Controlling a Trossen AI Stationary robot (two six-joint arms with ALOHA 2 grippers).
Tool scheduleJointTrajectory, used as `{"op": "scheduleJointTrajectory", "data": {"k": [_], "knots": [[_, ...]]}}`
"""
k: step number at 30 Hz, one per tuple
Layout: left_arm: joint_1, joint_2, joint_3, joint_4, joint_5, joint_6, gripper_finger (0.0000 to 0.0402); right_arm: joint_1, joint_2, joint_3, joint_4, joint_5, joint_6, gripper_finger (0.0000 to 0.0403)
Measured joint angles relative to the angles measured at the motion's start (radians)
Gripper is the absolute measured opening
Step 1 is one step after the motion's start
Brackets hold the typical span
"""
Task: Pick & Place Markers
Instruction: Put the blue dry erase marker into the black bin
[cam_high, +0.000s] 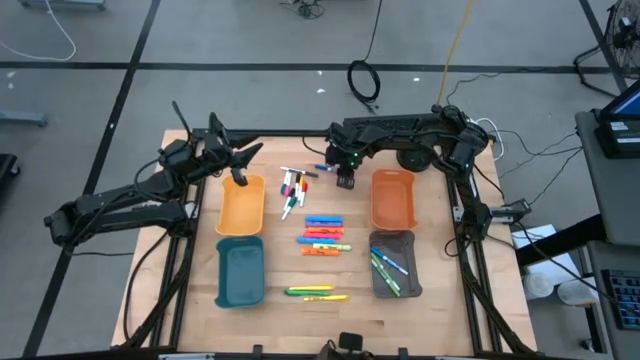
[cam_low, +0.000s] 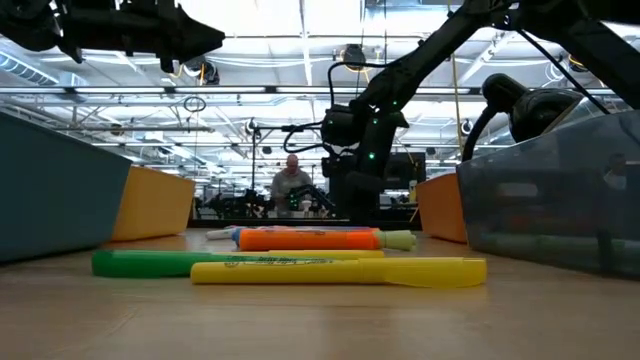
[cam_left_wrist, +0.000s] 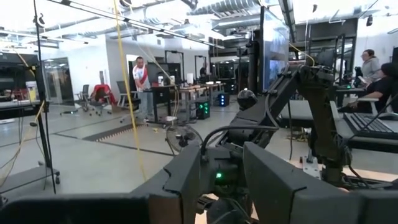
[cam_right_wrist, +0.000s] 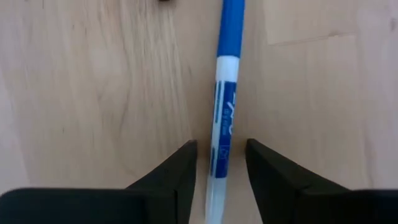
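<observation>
Wooden table under both arms, carrying four trays and scattered markers; right claw low over the table near the far edge, just left of the orange tray, fingers set narrowly either side of a blue-capped white marker lying flat on the wood; pads close beside the barrel, contact not clear, so not yet a sure grip. Left claw raised above the far end of the yellow-orange tray; cannot tell how wide from the high view; seen from its own wrist, dark fingers standing apart with nothing between them, aimed at the right arm and the room beyond.

Elsewhere on the table: a cluster of thin white markers with coloured caps between the two orange trays; a stack of blue, pink, orange and green highlighters at the centre; green and yellow highlighters near the front edge, beside the teal tray; several green and blue markers inside the grey tray.

Low view: yellow highlighter nearest, green one behind, orange one farther back; a person far off in the room.
</observation>
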Motion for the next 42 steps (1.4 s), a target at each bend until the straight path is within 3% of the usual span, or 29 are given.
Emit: {"op": "scheduleJointTrajectory", "data": {"k": [12,21,29,36,42], "knots": [[0.000,0.000,0.000,-0.003,0.000,0.004,0.0127,0.008,0.000,-0.001,0.015,-0.001,0.004,0.0013],[0.000,0.000,0.000,-0.003,-0.001,0.004,0.0127,0.021,-0.024,-0.005,0.010,0.000,-0.008,0.0010],[0.000,0.000,0.000,-0.003,-0.001,0.004,0.0127,0.059,-0.149,-0.005,0.004,-0.001,0.019,0.0010],[0.000,0.000,0.000,-0.003,-0.001,0.004,0.0127,0.157,-0.338,-0.004,-0.160,-0.001,0.130,0.0009],[0.000,0.000,0.000,-0.003,-0.001,0.004,0.0127,0.289,-0.505,-0.006,-0.384,-0.002,0.327,0.0009]]}}
